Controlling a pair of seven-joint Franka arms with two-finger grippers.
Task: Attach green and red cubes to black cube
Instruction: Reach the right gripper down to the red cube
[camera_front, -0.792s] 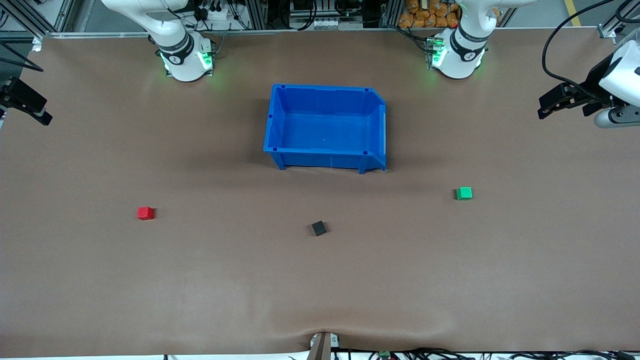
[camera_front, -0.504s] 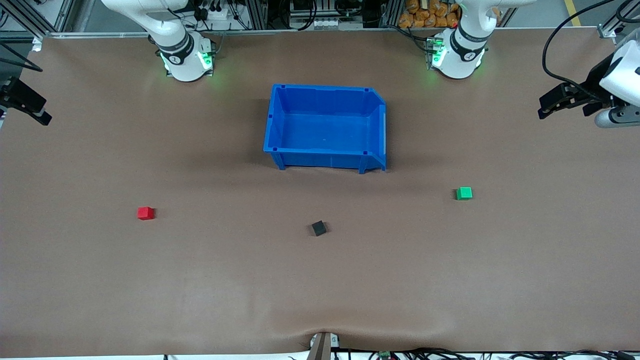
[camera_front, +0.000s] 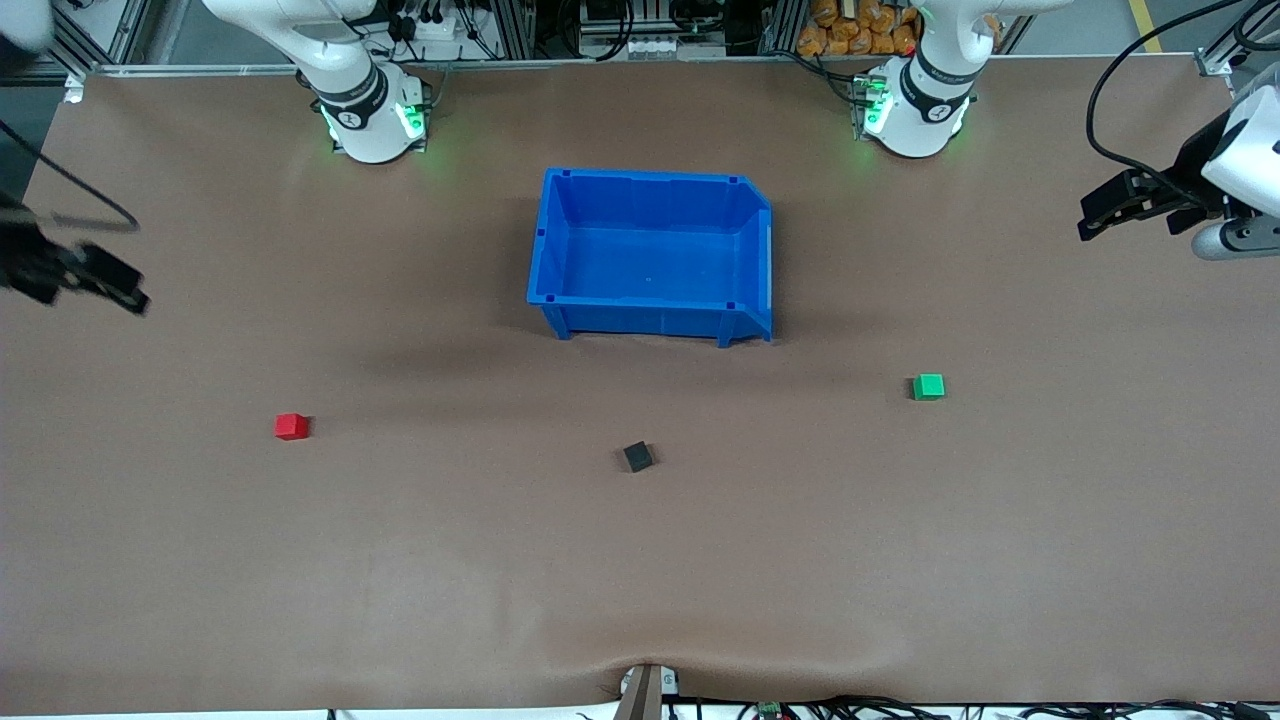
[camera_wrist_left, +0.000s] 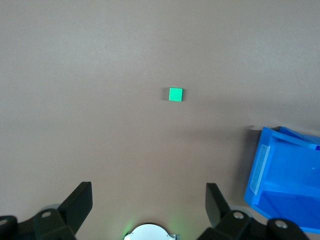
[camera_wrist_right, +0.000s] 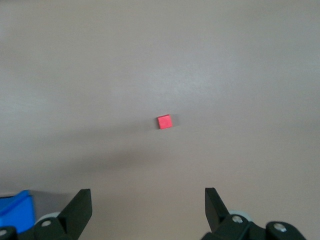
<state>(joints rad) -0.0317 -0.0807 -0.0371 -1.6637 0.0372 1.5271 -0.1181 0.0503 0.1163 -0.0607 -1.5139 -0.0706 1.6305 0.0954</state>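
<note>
table (camera_front: 500, 560) carries blue bin (camera_front: 650, 252), red cube (camera_front: 291, 426), black cube (camera_front: 638, 457), green cube (camera_front: 928, 387).

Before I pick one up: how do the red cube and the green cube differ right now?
Colour: the red cube is bright red, the green cube bright green.

Place: red lies toward the right arm's end of the table, green toward the left arm's end.

Depth: red sits slightly nearer the front camera than green.

Shared: same size, both flat on the table, untouched, apart from the black cube.

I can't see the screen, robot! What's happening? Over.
Both hands open: left hand over table's left-arm end, right hand over right-arm end. Red cube, green cube, black cube apart. Nothing between them.
</note>
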